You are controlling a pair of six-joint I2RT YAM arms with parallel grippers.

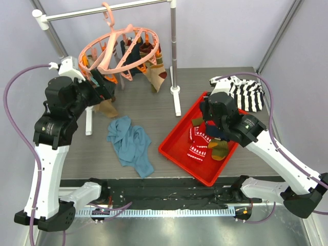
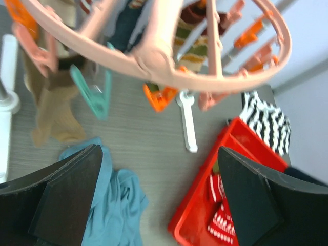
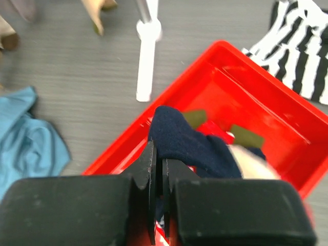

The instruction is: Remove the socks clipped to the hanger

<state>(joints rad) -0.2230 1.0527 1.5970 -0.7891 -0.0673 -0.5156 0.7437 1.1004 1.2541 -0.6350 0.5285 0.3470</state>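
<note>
The salmon-pink ring hanger [image 1: 120, 48] hangs by its hook from the rail, with several socks [image 1: 155, 72] clipped to it: navy, olive-orange and beige. In the left wrist view the hanger ring [image 2: 205, 77] fills the top and a beige sock [image 2: 51, 113] hangs at the left. My left gripper [image 1: 105, 89] is open and empty, just below the ring's left side, jaws wide apart [image 2: 159, 151]. My right gripper [image 1: 207, 120] is shut on a navy sock [image 3: 195, 143] and holds it over the red tray [image 3: 266, 123]. Red-white socks [image 1: 197, 143] and olive socks [image 1: 220, 149] lie in the tray.
A plain blue cloth [image 1: 130, 143] lies on the table between the arms. A black-and-white striped garment [image 1: 248, 95] lies behind the tray. The grey rail [image 1: 107, 10] stands on posts with white feet [image 1: 177, 100].
</note>
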